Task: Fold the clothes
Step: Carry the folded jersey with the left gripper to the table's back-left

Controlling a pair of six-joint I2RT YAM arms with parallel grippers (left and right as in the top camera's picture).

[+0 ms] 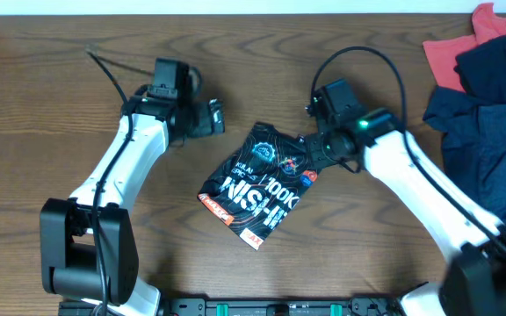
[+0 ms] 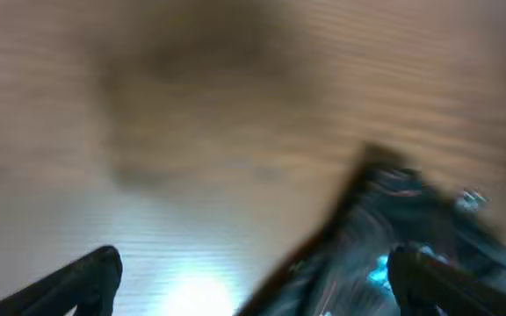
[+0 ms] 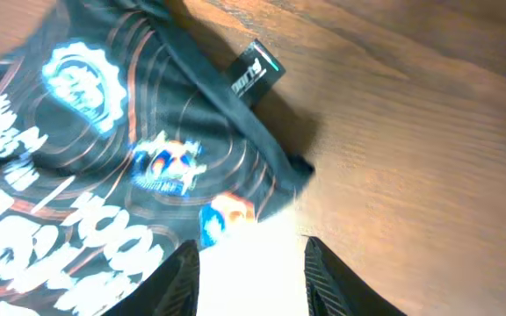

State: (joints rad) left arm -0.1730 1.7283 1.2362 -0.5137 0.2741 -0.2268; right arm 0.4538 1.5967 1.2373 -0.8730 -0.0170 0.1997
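Black T-shirt (image 1: 255,186) is lying folded on the tabletop (image 1: 42,132). The left gripper (image 1: 213,118) is hovering beside it, jaws wide and empty, its view blurring. The right gripper (image 1: 313,156) is sitting at the shirt's right edge, jaws parted, gripping nothing. The frame is cutting off a clothes pile (image 1: 486,96).

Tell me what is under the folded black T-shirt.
The black T-shirt lies flat on the wooden table; bare wood shows around its edges. Anything beneath its folded layers is covered and cannot be seen.
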